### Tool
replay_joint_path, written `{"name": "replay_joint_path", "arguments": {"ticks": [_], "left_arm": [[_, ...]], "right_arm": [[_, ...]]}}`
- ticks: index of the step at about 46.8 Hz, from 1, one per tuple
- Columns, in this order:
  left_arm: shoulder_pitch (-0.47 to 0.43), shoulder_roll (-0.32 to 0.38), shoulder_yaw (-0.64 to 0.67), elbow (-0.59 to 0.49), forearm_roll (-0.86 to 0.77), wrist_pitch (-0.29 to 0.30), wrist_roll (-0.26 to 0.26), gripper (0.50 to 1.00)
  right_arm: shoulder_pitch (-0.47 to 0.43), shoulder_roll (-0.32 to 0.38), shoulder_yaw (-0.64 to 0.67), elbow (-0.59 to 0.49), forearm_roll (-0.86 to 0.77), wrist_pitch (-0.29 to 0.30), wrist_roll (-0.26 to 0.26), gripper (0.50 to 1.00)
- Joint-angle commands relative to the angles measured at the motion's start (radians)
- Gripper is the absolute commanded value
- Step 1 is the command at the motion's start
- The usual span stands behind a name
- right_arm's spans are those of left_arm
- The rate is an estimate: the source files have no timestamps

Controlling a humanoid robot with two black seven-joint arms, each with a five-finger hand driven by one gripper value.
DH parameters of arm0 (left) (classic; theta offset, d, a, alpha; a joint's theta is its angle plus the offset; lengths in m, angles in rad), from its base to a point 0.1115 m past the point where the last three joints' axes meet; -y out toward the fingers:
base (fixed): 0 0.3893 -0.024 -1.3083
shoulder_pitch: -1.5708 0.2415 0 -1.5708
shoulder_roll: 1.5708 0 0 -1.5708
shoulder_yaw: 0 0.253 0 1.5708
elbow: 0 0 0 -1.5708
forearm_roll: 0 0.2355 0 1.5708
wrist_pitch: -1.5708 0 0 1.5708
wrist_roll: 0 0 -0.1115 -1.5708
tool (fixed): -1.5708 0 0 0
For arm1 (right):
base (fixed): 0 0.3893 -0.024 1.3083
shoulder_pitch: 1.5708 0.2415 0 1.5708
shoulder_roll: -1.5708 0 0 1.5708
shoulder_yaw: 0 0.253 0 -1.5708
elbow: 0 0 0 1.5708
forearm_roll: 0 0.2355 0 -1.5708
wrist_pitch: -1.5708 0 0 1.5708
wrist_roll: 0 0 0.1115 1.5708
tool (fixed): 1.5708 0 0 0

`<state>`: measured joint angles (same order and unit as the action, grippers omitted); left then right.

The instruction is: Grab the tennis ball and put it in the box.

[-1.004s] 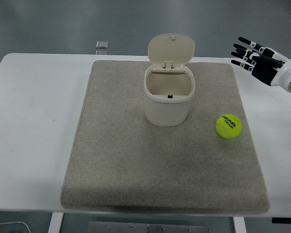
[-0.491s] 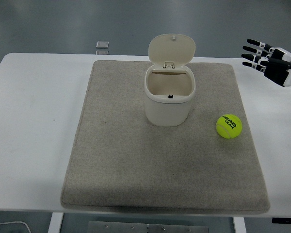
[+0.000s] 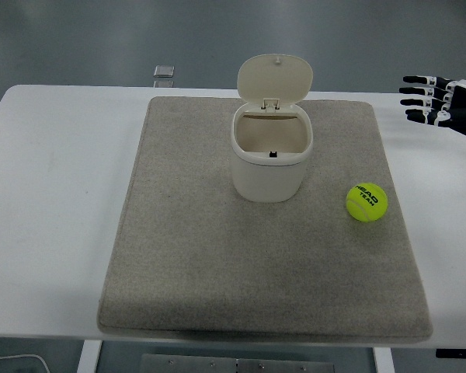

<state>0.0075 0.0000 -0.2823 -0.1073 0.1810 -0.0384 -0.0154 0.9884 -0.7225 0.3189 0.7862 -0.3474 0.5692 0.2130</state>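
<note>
White table (image 3: 54, 194), right hand (image 3: 444, 101) raised, fingers (image 3: 416, 91) spread

This is looking like a robotics lab or test room rather than anyone's home. A plain white table (image 3: 54, 194) is standing on a smooth grey-green floor (image 3: 101, 35) of the sealed industrial kind, bare around it. A grey mat (image 3: 186, 264) is lying squarely on the tabletop as a marked-out work area, and a black robot hand (image 3: 443, 101) with pale-jointed fingers is reaching in at the right edge.
</note>
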Motion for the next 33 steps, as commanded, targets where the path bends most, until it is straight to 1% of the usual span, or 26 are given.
{"name": "replay_joint_path", "arguments": {"ticks": [1,4,8,11,17,22,26,30,33], "left_arm": [[0.0,0.0,0.0,0.0,0.0,0.0,0.0,0.992],[0.0,0.0,0.0,0.0,0.0,0.0,0.0,0.992],[0.0,0.0,0.0,0.0,0.0,0.0,0.0,0.992],[0.0,0.0,0.0,0.0,0.0,0.0,0.0,0.992],[0.0,0.0,0.0,0.0,0.0,0.0,0.0,0.992],[0.0,0.0,0.0,0.0,0.0,0.0,0.0,0.992],[0.0,0.0,0.0,0.0,0.0,0.0,0.0,0.992],[0.0,0.0,0.0,0.0,0.0,0.0,0.0,0.992],[0.0,0.0,0.0,0.0,0.0,0.0,0.0,0.992]], "right_arm": [[0.006,-0.011,0.003,0.002,-0.067,0.026,0.017,0.919],[0.009,-0.031,0.005,0.013,-0.123,0.04,0.026,0.919],[0.009,-0.047,0.005,0.047,-0.192,0.042,0.065,0.919],[0.009,-0.072,0.005,0.093,-0.243,0.042,0.094,0.919],[0.007,-0.143,0.006,0.218,-0.35,0.042,0.126,0.917],[0.007,-0.186,0.006,0.301,-0.448,0.042,0.169,0.917],[0.006,-0.198,0.006,0.346,-0.534,0.042,0.19,0.917],[0.003,-0.198,0.005,0.37,-0.588,0.042,0.193,0.917],[0.003,-0.196,0.003,0.383,-0.626,0.02,0.193,0.917]]}}
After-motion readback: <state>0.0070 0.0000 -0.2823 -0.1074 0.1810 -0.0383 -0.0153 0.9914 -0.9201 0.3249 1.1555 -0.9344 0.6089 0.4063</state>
